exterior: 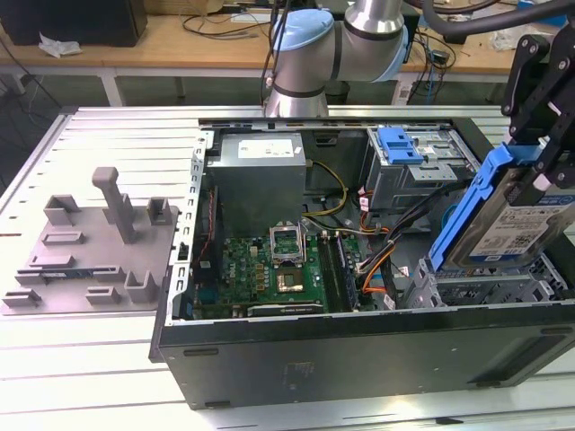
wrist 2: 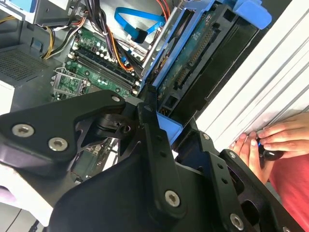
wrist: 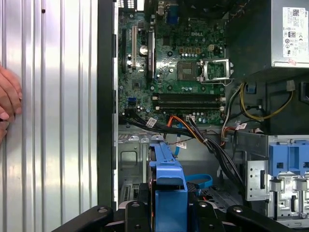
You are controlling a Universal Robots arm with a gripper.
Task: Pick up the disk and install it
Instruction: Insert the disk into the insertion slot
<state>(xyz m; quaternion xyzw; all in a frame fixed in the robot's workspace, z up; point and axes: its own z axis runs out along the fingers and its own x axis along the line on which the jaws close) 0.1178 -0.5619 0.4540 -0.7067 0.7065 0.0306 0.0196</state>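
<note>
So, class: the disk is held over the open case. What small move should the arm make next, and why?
Probably ease the disk down and flatter toward the bay. The tool grips it by its upper end, and it hangs tilted, its lower edge near the bay and not yet seated.

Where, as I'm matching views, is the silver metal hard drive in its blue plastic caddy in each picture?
Exterior view: silver metal hard drive, tilted over the black case, the exterior view's right.
Second wrist view: circuit-board side facing the camera.
First wrist view: edge-on, blue frame foremost.
Shared landmark: green motherboard.
</note>
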